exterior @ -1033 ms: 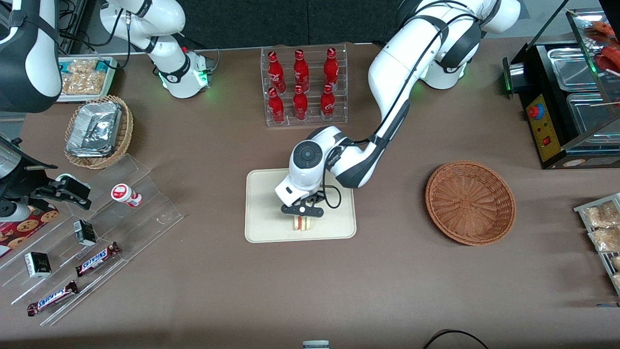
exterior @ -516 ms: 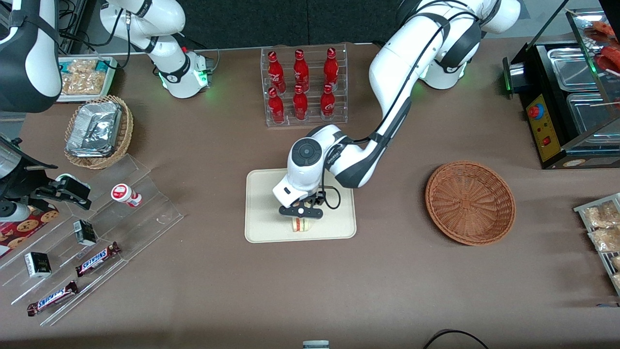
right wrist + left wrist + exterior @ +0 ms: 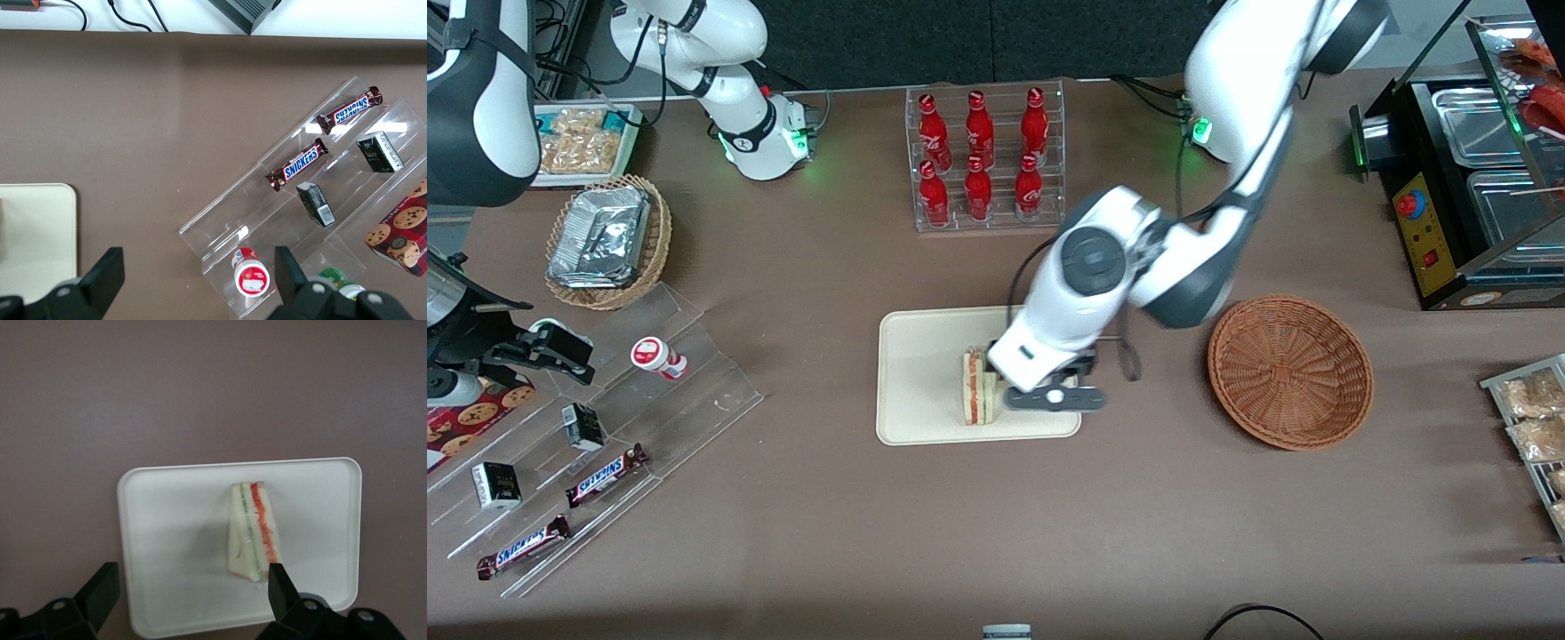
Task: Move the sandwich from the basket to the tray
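The sandwich (image 3: 978, 388) (image 3: 252, 530), a pale wedge with red and green filling on its edge, rests on the cream tray (image 3: 920, 373) (image 3: 173, 520). My gripper (image 3: 1054, 399) (image 3: 192, 580) hovers above the tray's edge nearest the basket, beside the sandwich and clear of it. It is open, with nothing between its black fingers (image 3: 277, 580). The reddish-brown woven basket (image 3: 1289, 371) stands toward the working arm's end of the table with nothing in it.
A clear rack of red bottles (image 3: 985, 158) stands farther from the front camera than the tray. Toward the parked arm's end are stepped acrylic racks with Snickers bars (image 3: 605, 427) and a tan basket of foil packs (image 3: 609, 240). A black warmer (image 3: 1476, 178) and bagged snacks (image 3: 1534, 418) lie past the basket.
My gripper was low over the sandwich on the tray. It has let go, risen and swung toward the basket, and the sandwich now shows uncovered on the tray.
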Available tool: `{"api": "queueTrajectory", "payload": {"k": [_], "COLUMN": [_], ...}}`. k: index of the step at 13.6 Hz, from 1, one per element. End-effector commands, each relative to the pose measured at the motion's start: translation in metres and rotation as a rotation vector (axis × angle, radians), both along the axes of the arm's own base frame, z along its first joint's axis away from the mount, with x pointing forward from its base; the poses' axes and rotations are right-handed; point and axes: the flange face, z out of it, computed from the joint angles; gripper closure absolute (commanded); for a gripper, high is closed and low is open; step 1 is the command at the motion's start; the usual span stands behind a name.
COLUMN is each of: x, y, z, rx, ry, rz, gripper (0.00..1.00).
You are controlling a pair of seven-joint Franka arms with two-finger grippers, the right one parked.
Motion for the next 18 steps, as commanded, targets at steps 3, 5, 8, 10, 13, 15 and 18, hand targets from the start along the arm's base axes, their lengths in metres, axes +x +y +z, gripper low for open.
{"api": "queueTrajectory", "payload": {"k": [3,5,8,10,13,15,18], "x": [-0.034,-0.036,-0.034,-0.039,-0.05,-0.052,-0.05], "y": [0.131,0.187,0.263,0.296,0.326,0.335,0.352], "z": [0.046,0.062,0.084,0.103,0.126,0.13,0.14], "rx": [0.023,0.045,0.059,0.067,0.153,0.205,0.199], "ry": [0.018,0.032,0.077,0.081,0.121,0.162,0.148], "rz": [-0.042,-0.064,-0.083,-0.081,-0.116,-0.101,-0.072], "gripper": [0.02,0.02,0.02,0.02,0.02,0.02,0.02]}}
